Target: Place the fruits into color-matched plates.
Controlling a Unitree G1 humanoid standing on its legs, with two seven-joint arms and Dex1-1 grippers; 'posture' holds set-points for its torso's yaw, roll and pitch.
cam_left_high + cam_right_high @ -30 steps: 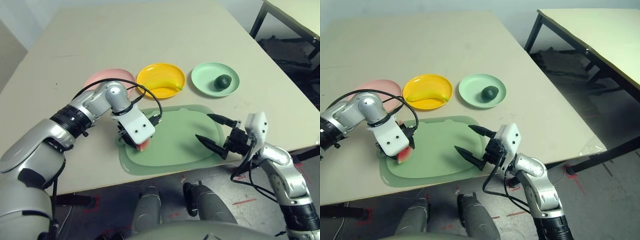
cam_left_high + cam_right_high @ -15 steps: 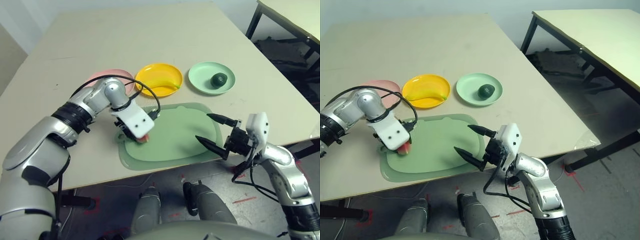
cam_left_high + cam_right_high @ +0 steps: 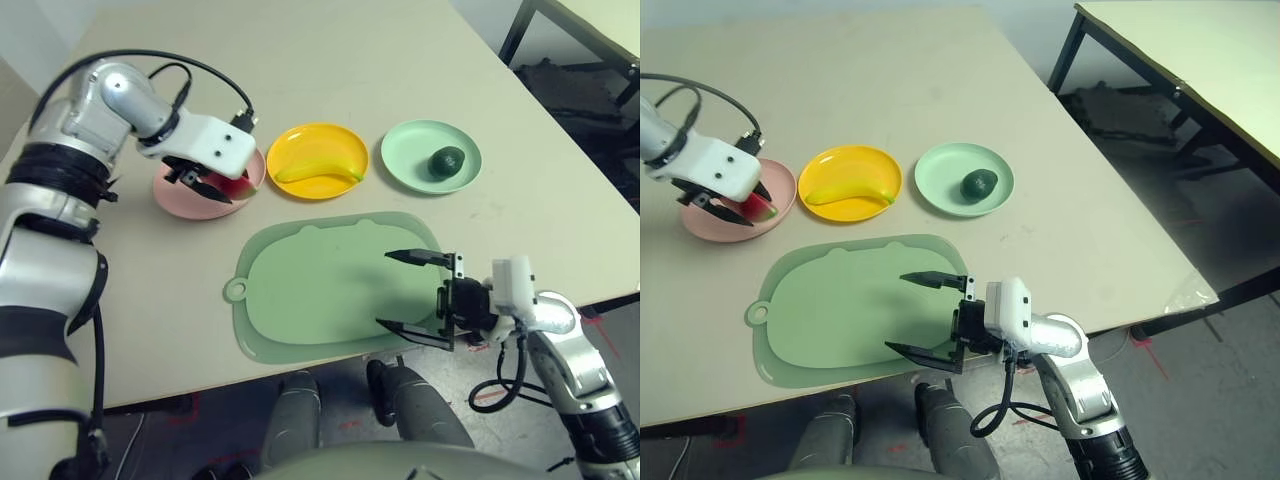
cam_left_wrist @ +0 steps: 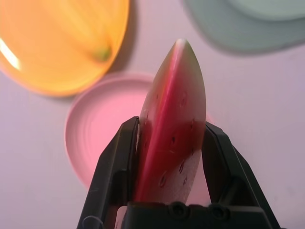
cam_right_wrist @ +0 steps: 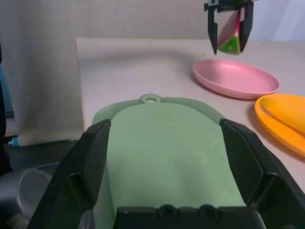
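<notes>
The left claw (image 4: 170, 138) grips the seeded red watermelon (image 4: 171, 129) above the pink plate (image 3: 195, 203); the right claw (image 3: 925, 318) is spread over the smooth green mat (image 3: 840, 310), nearer than the round plates (image 3: 300, 134) (image 3: 400, 135).

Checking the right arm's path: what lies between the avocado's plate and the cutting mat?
Just bare tabletop, as the left eye view shows.

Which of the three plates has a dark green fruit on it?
The mint green plate, farthest to the robot's right; it holds the avocado.
</notes>
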